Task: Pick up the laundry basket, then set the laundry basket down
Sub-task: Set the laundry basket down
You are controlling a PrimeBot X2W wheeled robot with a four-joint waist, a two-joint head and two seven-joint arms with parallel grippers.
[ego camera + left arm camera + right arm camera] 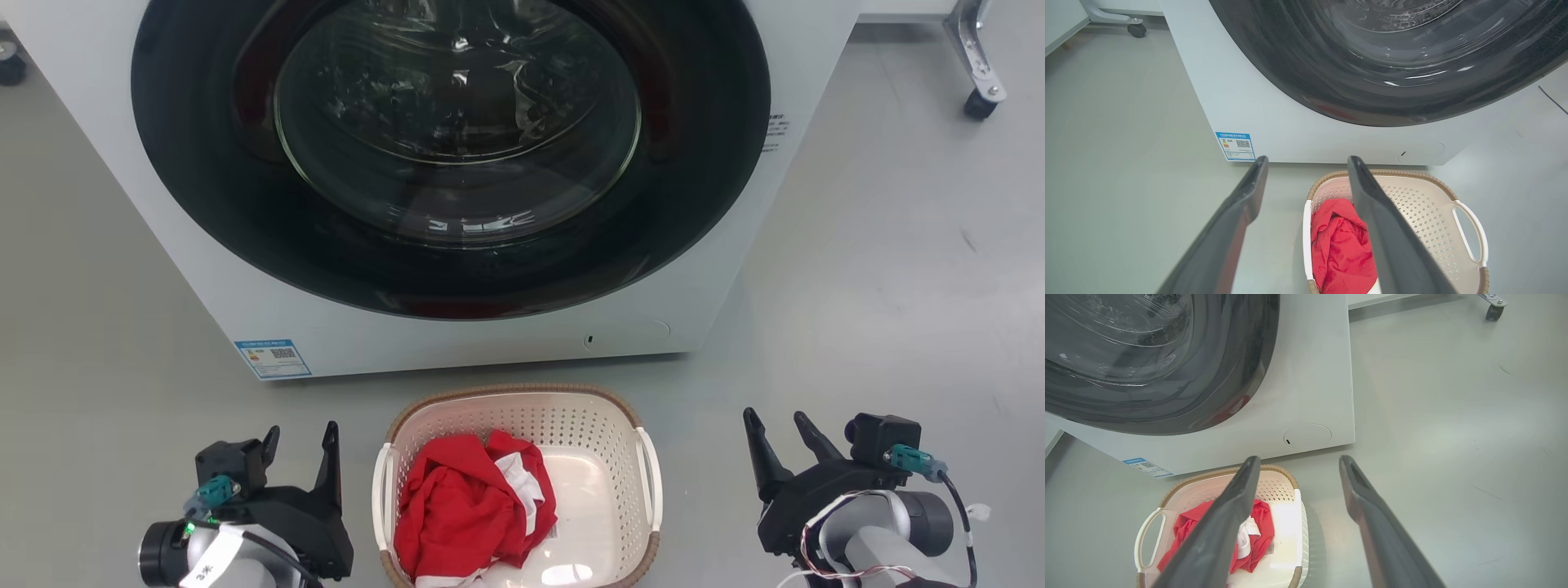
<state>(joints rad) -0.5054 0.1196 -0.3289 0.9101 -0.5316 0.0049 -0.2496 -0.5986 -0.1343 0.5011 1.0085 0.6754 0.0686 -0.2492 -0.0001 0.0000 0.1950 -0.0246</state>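
The cream-white laundry basket with a brown woven rim and white side handles stands on the grey floor just in front of the washing machine. A crumpled red and white garment lies in its left half. My left gripper hovers open to the left of the basket, apart from it. On the other side my right gripper is open too, further off from the basket's handle. The basket lies right of my left gripper in the left wrist view. In the right wrist view the basket sits left of my right gripper.
The white washing machine with its round dark glass door shut fills the space behind the basket. A blue label is stuck at its lower left. A wheeled frame leg stands at the far right. Grey floor spreads on both sides.
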